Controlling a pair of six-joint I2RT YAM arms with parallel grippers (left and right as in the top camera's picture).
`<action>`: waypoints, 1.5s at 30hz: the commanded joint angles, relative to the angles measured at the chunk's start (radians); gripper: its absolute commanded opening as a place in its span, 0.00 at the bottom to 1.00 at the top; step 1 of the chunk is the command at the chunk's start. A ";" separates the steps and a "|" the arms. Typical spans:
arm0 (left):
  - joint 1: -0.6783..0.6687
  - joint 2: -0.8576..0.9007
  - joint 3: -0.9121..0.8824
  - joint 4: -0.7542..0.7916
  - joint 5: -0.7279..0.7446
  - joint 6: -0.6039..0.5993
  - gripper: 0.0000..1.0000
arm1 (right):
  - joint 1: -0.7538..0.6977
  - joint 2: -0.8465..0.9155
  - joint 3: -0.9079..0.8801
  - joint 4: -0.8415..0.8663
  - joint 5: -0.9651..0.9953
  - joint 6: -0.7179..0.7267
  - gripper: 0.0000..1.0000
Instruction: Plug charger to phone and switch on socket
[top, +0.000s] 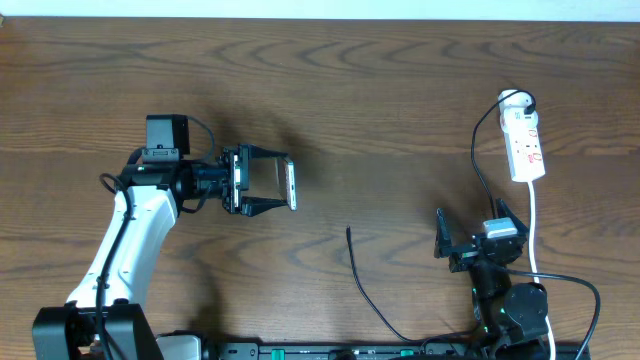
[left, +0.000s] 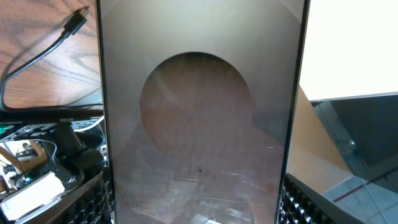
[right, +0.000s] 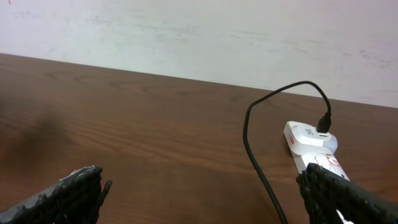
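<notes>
The phone (top: 291, 186) held edgewise — charger (top: 357, 268) loose mid-table, socket (top: 526, 146) far right.

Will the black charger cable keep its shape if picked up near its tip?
Probably not: the charger cable lies in a loose curve on the table, so it likely flops. It looks thin and light, so the rest may drag along.

Dark brown wood-grain tabletop (top: 380, 90) fills the overhead view. A pale, faintly mottled wall (right: 186, 37) rises directly behind its far edge. Shadows are soft, the light even.
</notes>
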 joint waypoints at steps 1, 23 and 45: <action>0.005 -0.022 0.011 0.005 0.021 0.010 0.07 | 0.007 -0.008 -0.003 -0.002 0.005 -0.008 0.99; -0.075 -0.022 0.010 -0.111 -0.547 0.209 0.07 | 0.007 -0.008 -0.003 -0.002 0.005 -0.008 0.99; -0.157 -0.020 0.010 -0.179 -0.866 0.219 0.07 | 0.006 -0.007 0.011 0.089 -0.177 0.109 0.99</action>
